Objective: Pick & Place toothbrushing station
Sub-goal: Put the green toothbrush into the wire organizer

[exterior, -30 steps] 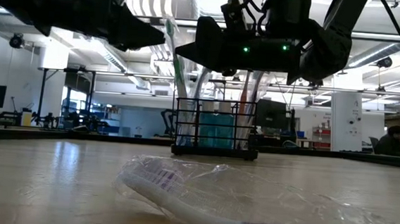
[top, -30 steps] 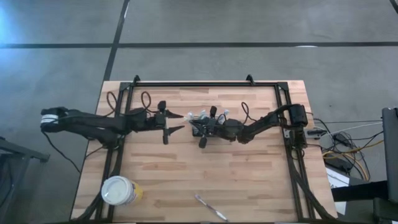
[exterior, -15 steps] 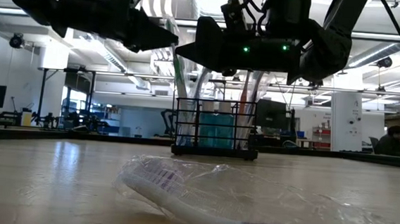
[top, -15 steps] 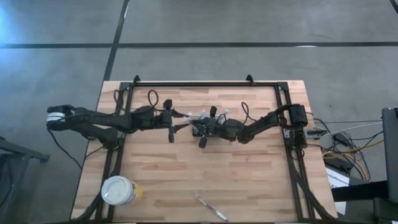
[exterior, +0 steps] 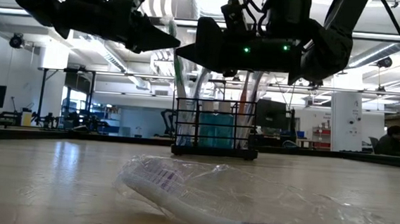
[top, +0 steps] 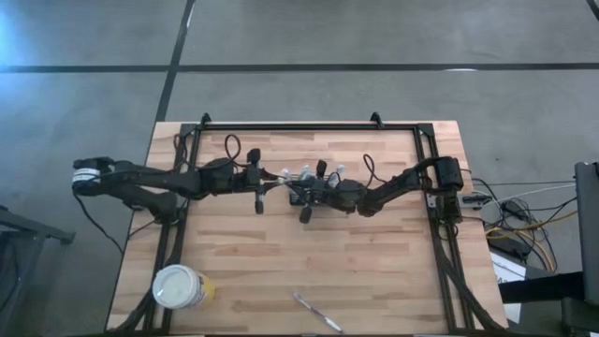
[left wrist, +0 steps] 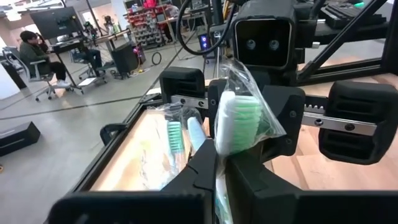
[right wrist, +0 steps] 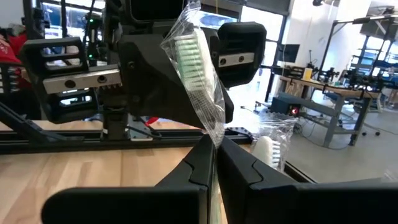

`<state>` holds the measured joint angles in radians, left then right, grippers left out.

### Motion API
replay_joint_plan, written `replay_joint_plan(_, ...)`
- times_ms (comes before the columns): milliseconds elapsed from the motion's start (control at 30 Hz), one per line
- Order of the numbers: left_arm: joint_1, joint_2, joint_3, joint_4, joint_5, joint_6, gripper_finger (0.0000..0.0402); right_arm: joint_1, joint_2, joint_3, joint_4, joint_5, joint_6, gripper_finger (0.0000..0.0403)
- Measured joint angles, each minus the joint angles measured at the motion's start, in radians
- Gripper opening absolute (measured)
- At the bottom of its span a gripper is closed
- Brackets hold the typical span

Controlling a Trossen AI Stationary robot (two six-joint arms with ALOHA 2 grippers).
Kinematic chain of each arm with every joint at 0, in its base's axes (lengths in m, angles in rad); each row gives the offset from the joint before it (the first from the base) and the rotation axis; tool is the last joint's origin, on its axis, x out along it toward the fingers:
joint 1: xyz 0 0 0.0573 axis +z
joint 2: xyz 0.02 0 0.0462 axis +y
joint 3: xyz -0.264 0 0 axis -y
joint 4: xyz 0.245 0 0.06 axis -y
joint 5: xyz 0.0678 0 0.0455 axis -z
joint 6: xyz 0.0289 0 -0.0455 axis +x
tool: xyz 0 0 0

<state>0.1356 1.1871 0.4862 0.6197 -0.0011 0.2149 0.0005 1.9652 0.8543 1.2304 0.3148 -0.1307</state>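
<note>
Toothbrushing station (exterior: 216, 131): black slatted holder, upright mid-desk toward the far edge, wrapped brushes standing in it.
Left end effector (top: 259, 190): above the station's left side, fingers pinched on a green wrapped toothbrush (left wrist: 239, 121).
Right end effector (top: 301, 197): above the station from the right, fingers pinched on the same wrapped brush (right wrist: 198, 59).
Desk (top: 374, 271): yellow cup (top: 180, 287) at near left; loose wrapped brush (top: 316, 313) at near edge.

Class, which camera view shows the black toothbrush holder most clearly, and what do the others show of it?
The low view: the holder stands side-on and unblocked, slats and brushes visible. In the high view the holder is mostly covered by the right gripper. The wrist views show only wrapped brush heads, not the holder itself.
</note>
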Motion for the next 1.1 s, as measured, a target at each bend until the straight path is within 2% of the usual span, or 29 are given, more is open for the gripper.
replay_joint_plan(300,0.002,0.012,0.026,-0.028,0.004,-0.001,0.0016,0.003,-0.021,-0.001,-0.014,0.006,0.039,0.0013)
replay_joint_plan(400,0.005,0.012,0.026,-0.021,0.013,-0.002,0.0016,0.006,-0.057,-0.002,-0.068,0.002,0.045,0.0020)
replay_joint_plan(800,0.015,0.012,0.023,-0.025,0.022,-0.006,0.0016,0.013,-0.119,0.000,-0.167,0.004,0.098,0.0105)
replay_joint_plan(1100,0.021,0.012,0.013,-0.087,-0.001,0.022,0.0016,0.015,-0.147,0.014,-0.129,-0.007,0.070,0.0130)
